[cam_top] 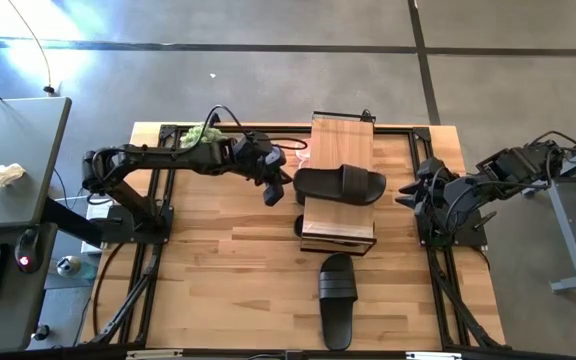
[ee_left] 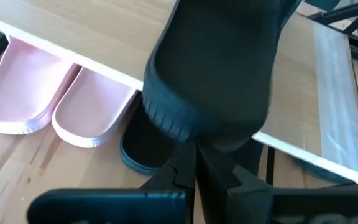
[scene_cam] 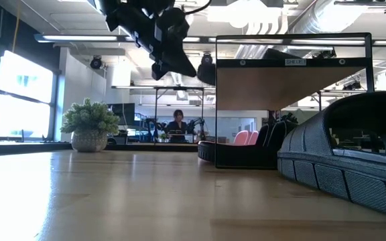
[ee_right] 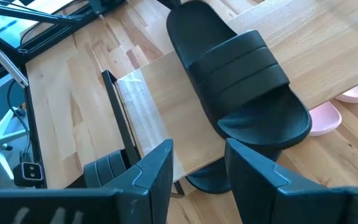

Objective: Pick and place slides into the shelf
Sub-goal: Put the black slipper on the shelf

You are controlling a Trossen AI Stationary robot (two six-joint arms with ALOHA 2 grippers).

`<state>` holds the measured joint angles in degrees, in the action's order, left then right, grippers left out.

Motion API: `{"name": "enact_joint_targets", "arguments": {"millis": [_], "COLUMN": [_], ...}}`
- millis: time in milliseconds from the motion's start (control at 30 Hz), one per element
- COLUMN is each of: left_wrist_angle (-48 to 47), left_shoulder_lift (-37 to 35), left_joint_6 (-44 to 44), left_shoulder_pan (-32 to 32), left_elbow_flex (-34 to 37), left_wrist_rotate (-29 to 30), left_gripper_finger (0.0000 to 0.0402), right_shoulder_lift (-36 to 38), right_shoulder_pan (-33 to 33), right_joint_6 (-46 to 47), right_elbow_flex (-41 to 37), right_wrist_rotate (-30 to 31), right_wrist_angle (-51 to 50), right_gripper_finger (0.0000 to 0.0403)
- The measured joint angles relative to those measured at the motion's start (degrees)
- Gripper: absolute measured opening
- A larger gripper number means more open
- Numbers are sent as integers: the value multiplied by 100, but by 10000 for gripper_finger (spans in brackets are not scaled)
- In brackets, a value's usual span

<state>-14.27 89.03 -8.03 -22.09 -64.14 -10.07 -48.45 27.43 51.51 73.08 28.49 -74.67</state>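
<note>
Bright daylight pours in from the big windows [scene_cam: 19, 94] on one side of the room, and it makes a white glare patch on the floor [cam_top: 28, 60] and a shiny streak along my surface [scene_cam: 79, 181]. Seen from table height, the black slide [scene_cam: 354, 161] closest to the camera is big and blurry, and my left end effector [scene_cam: 173, 63] is just a dark shape against the bright ceiling lights [scene_cam: 260, 13]. From my left wrist, the black slide [ee_left: 222, 68] right in front is soft and smeared, while the pink slides [ee_left: 55, 99] farther back look a little sharper.
</note>
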Motion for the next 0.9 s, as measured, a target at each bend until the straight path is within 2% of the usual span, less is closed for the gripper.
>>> {"name": "enact_joint_targets", "arguments": {"millis": [400, 567, 667, 733, 833, 900], "left_wrist_angle": [-50, -361, -971, -1589, -2417, -2757], "left_shoulder_lift": [59, -40, -190, -349, -533, -580], "left_joint_6": [-1, -121, -365, -536, -819, -1091], "left_shoulder_pan": [105, 111, 103, 106, 209, 435], "left_elbow_flex": [2, -2, 2, 2, 2, 2], "left_wrist_rotate": [178, 105, -176, -638, -1682, -2068], "left_gripper_finger": [1, 0, 1, 0, 1, 1], "right_shoulder_lift": [-111, -108, -106, -106, -132, -199], "right_shoulder_pan": [1, -2, -1, -2, 1, 5], "right_joint_6": [-7, -7, -20, -175, -855, -1509], "right_elbow_flex": [0, 0, 0, 0, 0, 0], "right_wrist_rotate": [-128, -196, -336, -558, -1063, -1349], "right_wrist_angle": [0, 16, 283, 820, 2166, 3214], "right_gripper_finger": [133, 133, 133, 133, 133, 133]}}
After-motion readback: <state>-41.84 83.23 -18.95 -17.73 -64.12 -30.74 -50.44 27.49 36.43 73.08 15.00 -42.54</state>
